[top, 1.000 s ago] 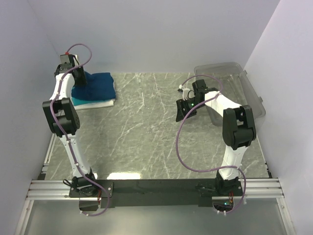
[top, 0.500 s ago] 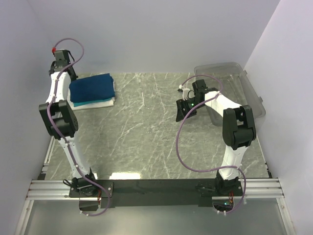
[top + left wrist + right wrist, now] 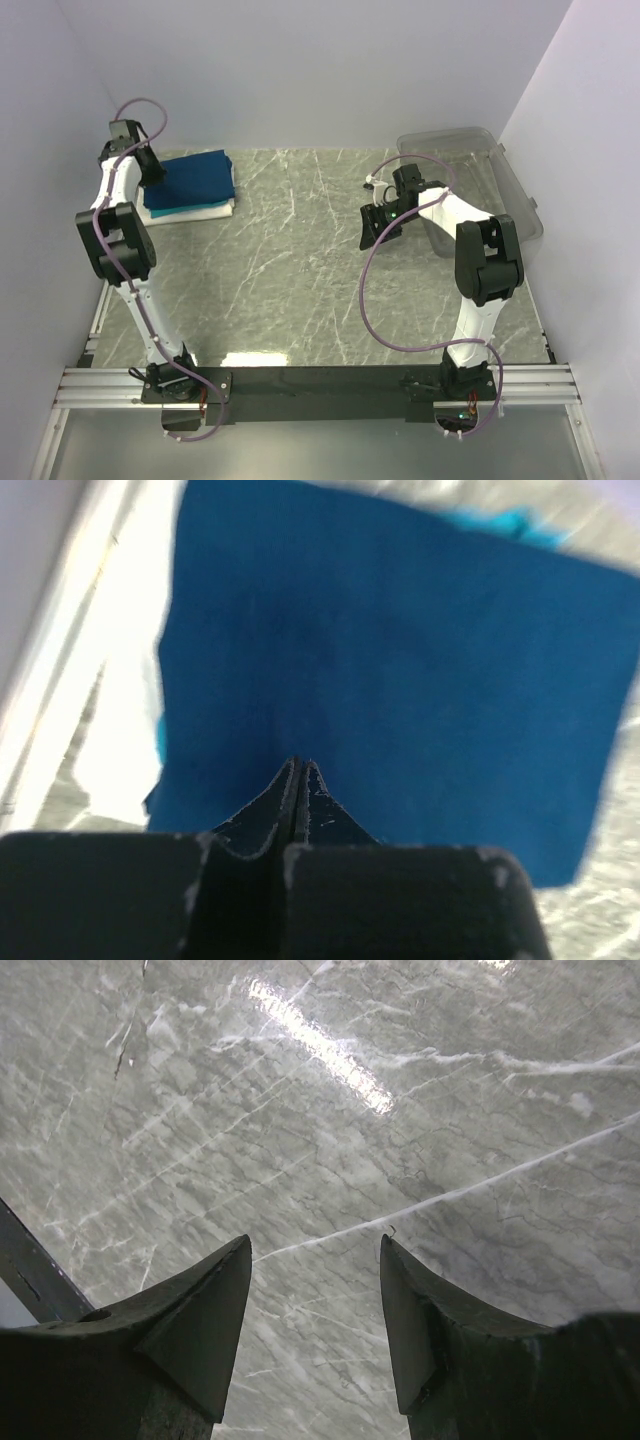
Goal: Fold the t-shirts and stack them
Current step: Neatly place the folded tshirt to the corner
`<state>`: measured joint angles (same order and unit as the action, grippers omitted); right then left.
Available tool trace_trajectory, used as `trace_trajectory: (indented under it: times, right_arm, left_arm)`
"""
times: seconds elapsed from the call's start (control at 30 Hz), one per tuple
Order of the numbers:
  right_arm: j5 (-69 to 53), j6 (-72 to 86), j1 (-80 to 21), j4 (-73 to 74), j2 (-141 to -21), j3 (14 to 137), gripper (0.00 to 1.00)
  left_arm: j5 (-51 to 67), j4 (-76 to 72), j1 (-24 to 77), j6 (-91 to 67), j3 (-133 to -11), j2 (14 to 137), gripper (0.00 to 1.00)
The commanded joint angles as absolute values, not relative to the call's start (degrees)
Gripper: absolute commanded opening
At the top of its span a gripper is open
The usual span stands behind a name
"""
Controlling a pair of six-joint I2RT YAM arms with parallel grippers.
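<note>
The t-shirts lie folded in one stack at the table's back left: a navy blue one (image 3: 198,174) on top, a teal one under it and a white one (image 3: 195,211) at the bottom. My left gripper (image 3: 152,168) hovers over the stack's left edge. In the left wrist view its jaws are pressed together with nothing between them (image 3: 300,766), above the flat navy tee (image 3: 400,650). A teal edge (image 3: 492,522) and white cloth (image 3: 120,690) peek out around it. My right gripper (image 3: 376,226) hangs open over bare marble (image 3: 315,1245), holding nothing.
A clear plastic bin (image 3: 478,150) stands at the back right, just behind the right arm. Walls close in the table at the left, back and right. The marble tabletop (image 3: 290,270) stretches between the two arms.
My left gripper has shut and moved toward the stack's left edge; the navy tee now lies flat. The right arm has not moved.
</note>
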<state>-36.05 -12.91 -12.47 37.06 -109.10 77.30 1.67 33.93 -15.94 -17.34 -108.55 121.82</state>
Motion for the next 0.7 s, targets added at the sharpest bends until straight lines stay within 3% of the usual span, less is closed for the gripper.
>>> trace_trajectory:
  times: [0.0, 0.2, 0.33, 0.4, 0.53, 0.6, 0.63, 0.67]
  right_arm:
    - [-36.0, -13.7, -12.1, 36.1, -106.4, 76.7, 0.61]
    - [-35.3, -13.8, -12.0, 36.5, -105.2, 76.4, 0.61]
    - [-35.2, -14.3, -12.0, 37.7, -104.7, 77.2, 0.61]
    - [-34.5, -15.1, -12.0, 38.6, -103.9, 77.6, 0.61]
    - [-32.8, -16.8, -12.0, 39.8, -101.2, 78.2, 0.61]
    - [-31.3, -17.9, -12.0, 40.7, -98.7, 78.6, 0.61]
    - [-30.7, -18.5, -12.0, 41.0, -97.7, 78.8, 0.61]
    - [-29.9, -18.8, -12.0, 41.1, -96.7, 78.9, 0.61]
  left_arm:
    - [1.3, 34.8, -15.9, -18.3, -109.9, 124.0, 0.00]
    - [-2.2, 34.6, -16.0, -17.9, -107.4, 125.8, 0.04]
    - [-2.5, 34.4, -16.0, -17.6, -109.4, 125.4, 0.27]
    - [-2.7, 34.2, -16.0, -17.8, -112.5, 124.0, 0.33]
    - [-1.1, 31.5, -15.9, -19.8, -114.3, 114.6, 0.52]
    - [-0.4, 28.2, -16.0, -20.6, -110.9, 109.4, 0.62]
    - [1.6, 26.9, -16.0, -22.1, -108.8, 103.8, 0.73]
    - [2.5, 25.2, -16.0, -22.9, -102.7, 100.6, 0.78]
